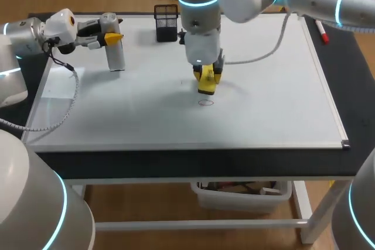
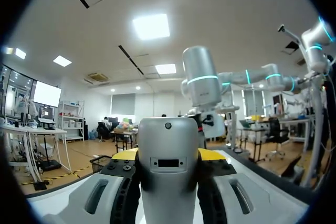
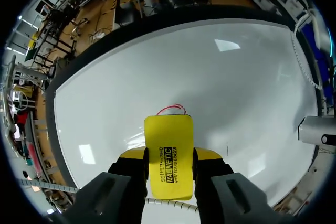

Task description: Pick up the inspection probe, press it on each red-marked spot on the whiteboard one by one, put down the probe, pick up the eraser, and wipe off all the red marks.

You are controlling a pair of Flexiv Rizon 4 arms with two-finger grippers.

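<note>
**Between the right fingers, the eraser; between the left, the probe**

In the right gripper (image 3: 169, 156) sits the yellow eraser (image 3: 168, 153), pinched from both sides by the yellow-tipped fingers (image 3: 208, 154), its long body pointing out past them; the gripper hangs over the middle of the whiteboard (image 3: 236, 77), pointing down. Just ahead of the eraser's far end lies a thin red mark (image 3: 172, 109), a small looped outline; from the head view the same mark (image 1: 205, 102) lies just beyond the eraser (image 1: 206, 84); whether the eraser touches the board I cannot tell.

Off to that gripper's side, well apart, the left gripper (image 1: 111, 38) lies level above the board's far left part; its fingers close on the inspection probe (image 1: 115, 48), a pale grey cylinder standing upright, its lower end at or near the board. In the left wrist view the probe (image 2: 168, 166) fills the gap between the tips.

Between the two grippers, further back, a black mesh pen holder (image 1: 166, 23) stands; a red marker pen (image 1: 321, 32) lies beyond the board's right edge.
</note>
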